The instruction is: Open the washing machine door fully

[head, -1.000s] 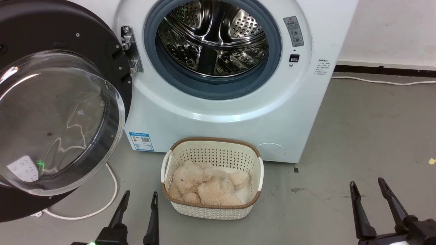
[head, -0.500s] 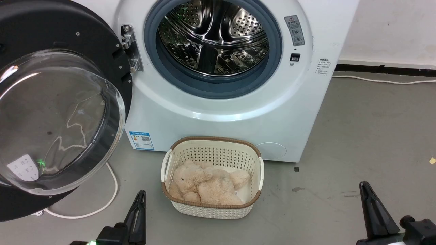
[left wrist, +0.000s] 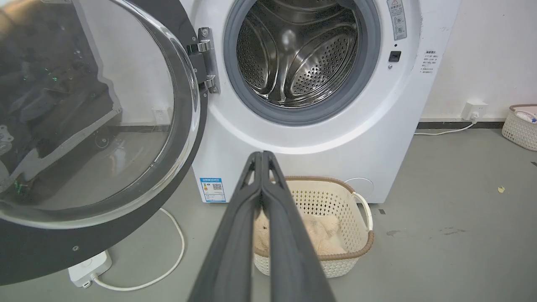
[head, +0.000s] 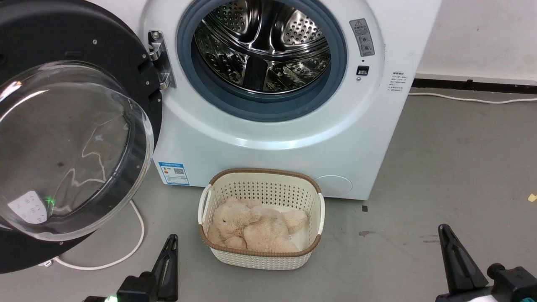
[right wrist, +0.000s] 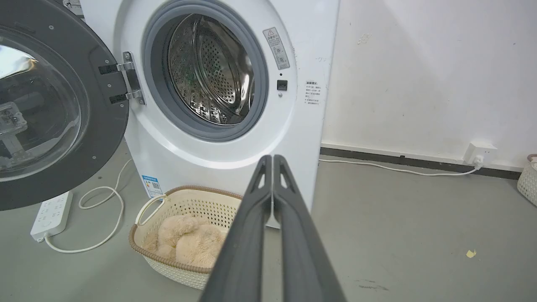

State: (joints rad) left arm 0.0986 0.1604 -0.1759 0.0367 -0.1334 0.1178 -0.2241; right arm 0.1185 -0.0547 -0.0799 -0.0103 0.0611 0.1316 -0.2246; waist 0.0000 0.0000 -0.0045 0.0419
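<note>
The washing machine door (head: 63, 37), black-framed with a bulging clear glass bowl (head: 71, 151), stands swung out on its hinge (head: 161, 63) to the left of the white machine (head: 272, 138). The steel drum (head: 264, 46) with its grey-blue ring is exposed. My left gripper (head: 172, 239) is low at the lower left, shut on nothing, below and right of the door's lower rim and apart from it. My right gripper (head: 444, 230) is at the lower right over the floor, also shut and empty. The left wrist view shows the door (left wrist: 84, 126) left of my closed fingertips (left wrist: 261, 155). The right wrist view shows it (right wrist: 50, 109) at far left.
A cream basket (head: 260, 171) holding a beige plush toy (head: 251, 228) sits on the floor before the machine, between my grippers. A white cable (head: 134, 243) and power strip (left wrist: 88, 266) lie under the door. Another basket (left wrist: 520, 126) stands by the right wall.
Both grippers went from open to shut. The door, basket and machine have stayed where they were.
</note>
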